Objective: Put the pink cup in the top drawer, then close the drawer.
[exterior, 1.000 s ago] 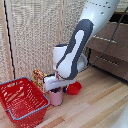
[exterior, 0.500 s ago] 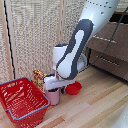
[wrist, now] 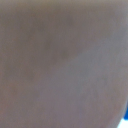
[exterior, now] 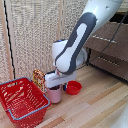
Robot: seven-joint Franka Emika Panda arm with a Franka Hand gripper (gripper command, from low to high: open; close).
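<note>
A: Vs. a sec ago the arm has risen a little; the wrist block now sits right on top of the pink cup (exterior: 54, 94). Cup itself has risen a little too.

B: Where's the cup exactly?

A: Upright just off the wood floor (exterior: 95, 107), just beside the red wire basket (exterior: 22, 100), w/ the low red bowl (exterior: 73, 88) near it on the other side. A printed packet (exterior: 38, 77) stands behind, against the wicker screen. The dresser (exterior: 111, 52) is well apart, at the exterior view's right.

B: Gripper (exterior: 54, 85) state?

A: Can't tell. The fingers are mostly hidden behind the wrist block and the cup's rim, so no saying just how wide they stand or whether they hold anything.

B: How will the cup handle?

A: Prob. light, stiff, smooth-walled, so a bit slippery. It's tapered and taller than wide, so it tips easily. Best taken around the upper wall, squeezed gently.

B: Wrist cam any help?

A: Only a blurred grey-pink field, presumably the cup filling the lens. It hints at closeness; the exterior view alone gives layout.
</note>
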